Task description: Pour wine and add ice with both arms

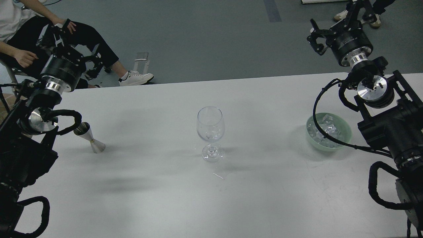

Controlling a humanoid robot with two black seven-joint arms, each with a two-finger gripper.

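wine glass (211, 132) upright mid-table | ice (325, 131) in green bowl (343, 137) to its right | jigger (90, 138) left | right gripper (318, 39) spread, empty | left gripper (59, 31) spread, empty

Wine glass (211, 132) stands mid-table (158, 198)
Jigger (90, 138) on its left; bowl (343, 132) holding ice (325, 130) on its right, about level with it

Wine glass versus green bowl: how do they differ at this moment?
The wine glass is clear, tall and stemmed; the green bowl is pale green, low and wide. The bowl holds a heap of ice; the glass holds only a few pieces at most. The glass stands mid-table, the bowl far right. Both are upright, ungripped.
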